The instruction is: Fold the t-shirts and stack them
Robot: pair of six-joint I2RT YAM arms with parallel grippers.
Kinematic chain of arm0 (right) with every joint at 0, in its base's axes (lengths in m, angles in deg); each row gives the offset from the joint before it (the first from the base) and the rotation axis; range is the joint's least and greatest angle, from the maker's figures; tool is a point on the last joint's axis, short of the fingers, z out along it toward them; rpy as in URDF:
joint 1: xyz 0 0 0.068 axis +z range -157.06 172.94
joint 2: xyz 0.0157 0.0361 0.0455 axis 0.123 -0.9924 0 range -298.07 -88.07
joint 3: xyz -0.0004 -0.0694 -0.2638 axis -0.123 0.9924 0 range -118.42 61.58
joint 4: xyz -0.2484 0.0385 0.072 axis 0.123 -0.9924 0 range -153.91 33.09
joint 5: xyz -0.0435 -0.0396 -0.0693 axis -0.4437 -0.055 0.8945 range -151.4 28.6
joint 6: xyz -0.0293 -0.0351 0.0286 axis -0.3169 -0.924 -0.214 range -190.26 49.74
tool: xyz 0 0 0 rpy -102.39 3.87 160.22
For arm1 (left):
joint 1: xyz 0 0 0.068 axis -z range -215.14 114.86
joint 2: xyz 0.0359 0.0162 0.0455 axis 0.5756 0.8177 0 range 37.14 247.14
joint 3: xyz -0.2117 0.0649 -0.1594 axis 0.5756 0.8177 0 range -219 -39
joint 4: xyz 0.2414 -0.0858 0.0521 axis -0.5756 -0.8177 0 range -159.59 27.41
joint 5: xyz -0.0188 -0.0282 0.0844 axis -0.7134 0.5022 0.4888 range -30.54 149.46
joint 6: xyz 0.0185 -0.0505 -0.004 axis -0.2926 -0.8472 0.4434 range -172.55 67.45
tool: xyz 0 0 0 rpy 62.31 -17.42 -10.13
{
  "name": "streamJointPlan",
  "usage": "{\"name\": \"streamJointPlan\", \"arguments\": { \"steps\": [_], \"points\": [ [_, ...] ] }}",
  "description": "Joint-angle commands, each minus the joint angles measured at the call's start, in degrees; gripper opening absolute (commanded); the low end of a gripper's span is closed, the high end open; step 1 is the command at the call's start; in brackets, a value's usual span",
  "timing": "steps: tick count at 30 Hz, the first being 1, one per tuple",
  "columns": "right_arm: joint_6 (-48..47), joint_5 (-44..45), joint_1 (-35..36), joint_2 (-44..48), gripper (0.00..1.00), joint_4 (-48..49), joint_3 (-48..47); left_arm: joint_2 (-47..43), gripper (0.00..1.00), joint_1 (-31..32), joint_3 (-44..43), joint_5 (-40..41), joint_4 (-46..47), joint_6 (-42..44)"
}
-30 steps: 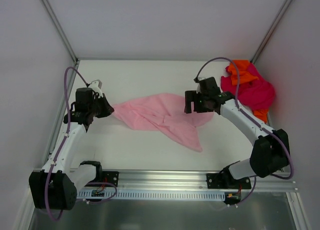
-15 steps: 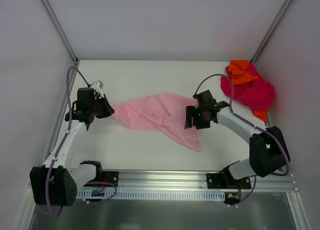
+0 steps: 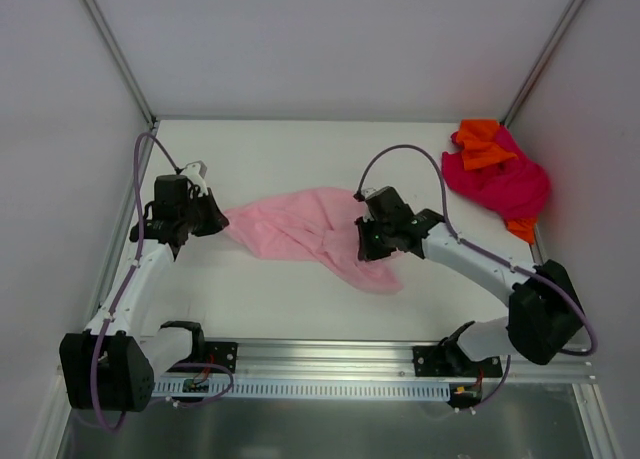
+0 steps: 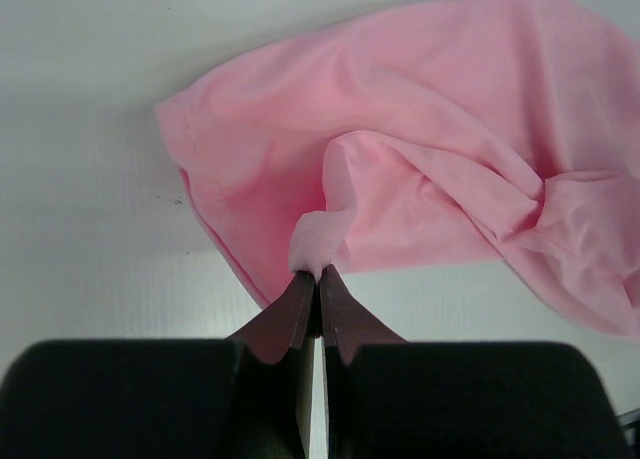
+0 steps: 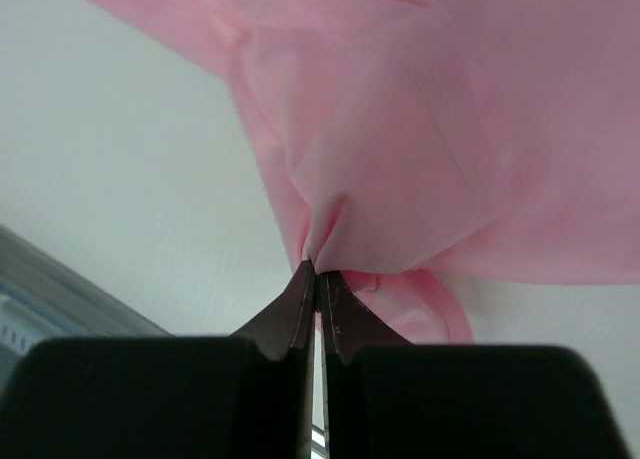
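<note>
A light pink t-shirt (image 3: 300, 229) lies crumpled across the middle of the white table (image 3: 280, 159). My left gripper (image 3: 212, 219) is shut on a pinch of its left edge, and the cloth (image 4: 420, 159) fans out beyond the tips (image 4: 319, 275). My right gripper (image 3: 366, 247) is shut on a fold of the same pink shirt (image 5: 400, 139) near its right side, the fabric bunching at the fingertips (image 5: 317, 269). A heap of magenta and orange t-shirts (image 3: 497, 175) sits in the far right corner.
White walls and metal posts (image 3: 115, 54) close in the table on three sides. An aluminium rail (image 3: 330, 364) runs along the near edge between the arm bases. The right arm's cable (image 3: 400, 159) arcs over the table.
The right gripper came left and down from the shirt's right end onto the cloth and shut on a fold of it. The left gripper stayed shut on the left edge.
</note>
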Motion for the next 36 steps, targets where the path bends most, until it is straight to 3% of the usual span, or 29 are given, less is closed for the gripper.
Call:
{"name": "streamJointPlan", "arguments": {
  "steps": [1,2,5,6,9,10,13,14,19,27,36],
  "points": [
    [-2.8,-3.6,3.3,8.0,0.01,5.9,0.0,-0.7,0.01,-0.5,-1.2,-0.1,0.0,1.6],
    [-2.9,-4.0,3.8,9.2,0.02,7.0,1.6,-0.8,0.01,-0.5,-1.3,-0.2,-0.1,1.7],
    [-2.9,-7.0,5.3,13.4,0.23,9.3,9.5,-0.7,0.02,-0.5,-1.8,-0.6,-0.4,2.2],
    [-2.8,-9.6,5.5,13.5,0.40,9.3,10.9,-0.7,0.02,-0.5,-1.7,-0.7,-0.4,2.3],
    [-2.9,-11.2,5.7,12.2,0.71,5.2,12.8,-0.6,0.02,-0.5,-1.4,-1.0,-0.5,2.4],
    [-3.2,-10.1,5.7,12.4,0.86,4.2,12.7,-0.7,0.02,-0.5,-1.5,-1.2,-0.6,2.5],
    [-2.7,0.0,5.3,14.6,0.96,0.1,10.0,-0.8,0.02,-0.5,-1.3,-1.5,-0.5,2.6],
    [-2.5,3.0,4.6,15.2,0.98,-0.5,7.9,-0.8,0.02,-0.5,-1.3,-1.6,-0.6,2.5],
    [-3.1,1.2,1.3,11.2,0.99,-1.6,0.9,-0.5,0.02,-0.5,-1.3,-1.9,-0.1,2.3],
    [0.5,-1.6,-3.6,-0.6,0.91,-0.8,-7.1,0.2,0.02,-0.5,-1.2,-1.8,-0.1,2.3],
    [3.2,-10.1,-2.2,-6.1,0.79,8.3,-4.0,1.2,0.02,-0.5,-1.3,-1.8,0.0,2.3]
  ]
}}
